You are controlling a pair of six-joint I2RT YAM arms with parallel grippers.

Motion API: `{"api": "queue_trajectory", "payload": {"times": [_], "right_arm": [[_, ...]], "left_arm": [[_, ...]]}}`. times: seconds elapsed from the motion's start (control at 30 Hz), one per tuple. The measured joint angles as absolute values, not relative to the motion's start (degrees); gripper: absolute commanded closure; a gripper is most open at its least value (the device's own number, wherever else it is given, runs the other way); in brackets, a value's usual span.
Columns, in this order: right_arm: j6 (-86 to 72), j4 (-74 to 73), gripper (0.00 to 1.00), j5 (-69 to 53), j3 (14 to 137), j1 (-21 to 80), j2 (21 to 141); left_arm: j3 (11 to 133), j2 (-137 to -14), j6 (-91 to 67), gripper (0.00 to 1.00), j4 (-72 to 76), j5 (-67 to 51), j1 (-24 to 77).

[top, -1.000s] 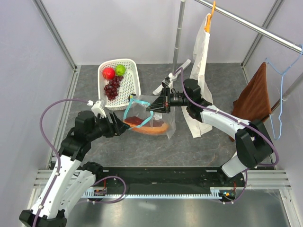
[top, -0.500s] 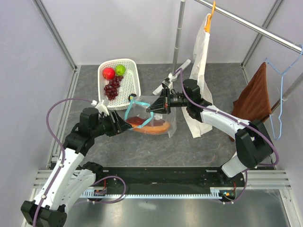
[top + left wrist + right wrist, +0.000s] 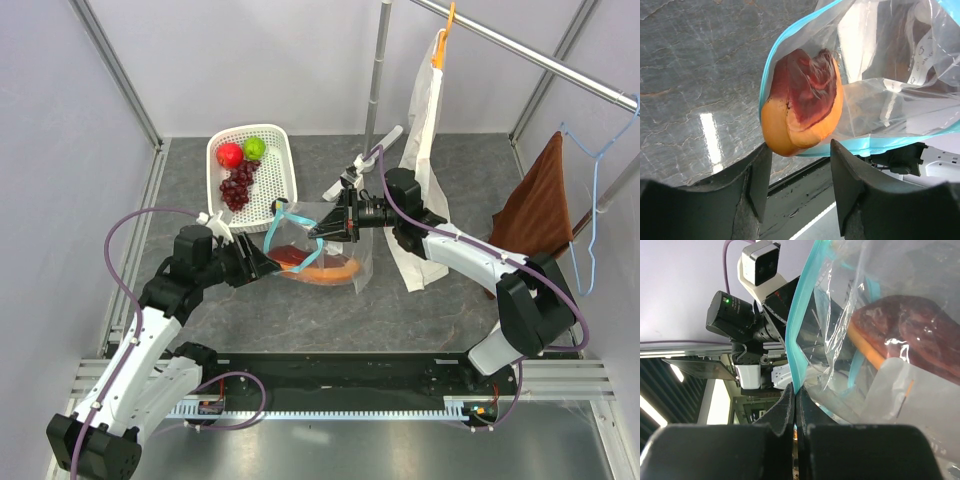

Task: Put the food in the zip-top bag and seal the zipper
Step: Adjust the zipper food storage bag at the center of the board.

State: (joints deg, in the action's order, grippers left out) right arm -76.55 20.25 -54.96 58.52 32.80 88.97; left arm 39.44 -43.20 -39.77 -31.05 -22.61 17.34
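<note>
- Pinching the zipper (image 3: 801, 315) of the zip-top bag (image 3: 335, 235), the right claw (image 3: 795, 390) has its jaws pressed together on the teal strip and holds that edge of the bag's mouth up.
- The bag hangs from this pinch, its mouth gaping toward the left claw (image 3: 797, 150) and its lower part sagging in the air above the tabletop (image 3: 430, 310).
- The papaya slice (image 3: 802, 100) lies in the bag's mouth. Its maroon face is under the clear plastic, and its rounded orange end pokes out past the teal rim.
- The left claw stands at the bag's mouth with its jaws apart. The orange end of the slice sits right at the gap between the fingertips, close to one finger (image 3: 757, 180) and clear of the other. Whether it touches the nearer finger cannot be told.
- Outside the bag, beyond its far left corner, a white basket (image 3: 215, 160) holds the red apple (image 3: 230, 154), the green round fruit (image 3: 255, 148) and the grape bunch (image 3: 237, 186).
- To the right of the bag, behind the right arm, hangs a long white cloth, with a brown cloth (image 3: 535, 210) farther right.
</note>
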Motion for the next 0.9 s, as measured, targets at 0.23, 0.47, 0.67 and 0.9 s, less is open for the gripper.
{"api": "queue_trajectory", "payload": {"times": [0.23,0.47,0.67,0.9], "right_arm": [[-75.50,19.27,1.00,-54.63,58.52,33.63,88.97],[-65.98,9.10,1.00,-52.58,60.66,35.22,88.97],[-59.83,3.73,1.00,-50.48,62.70,35.51,88.97],[-58.43,2.09,1.00,-49.65,62.74,35.51,88.97]], "left_arm": [[39.44,-43.18,-39.59,0.75,-30.11,-23.09,17.32],[41.47,-44.60,-34.28,0.98,-31.14,-27.27,17.32],[43.88,-44.73,-28.32,0.54,-33.01,-30.06,17.50],[43.88,-45.04,-27.83,0.44,-34.81,-29.50,17.23]]}}
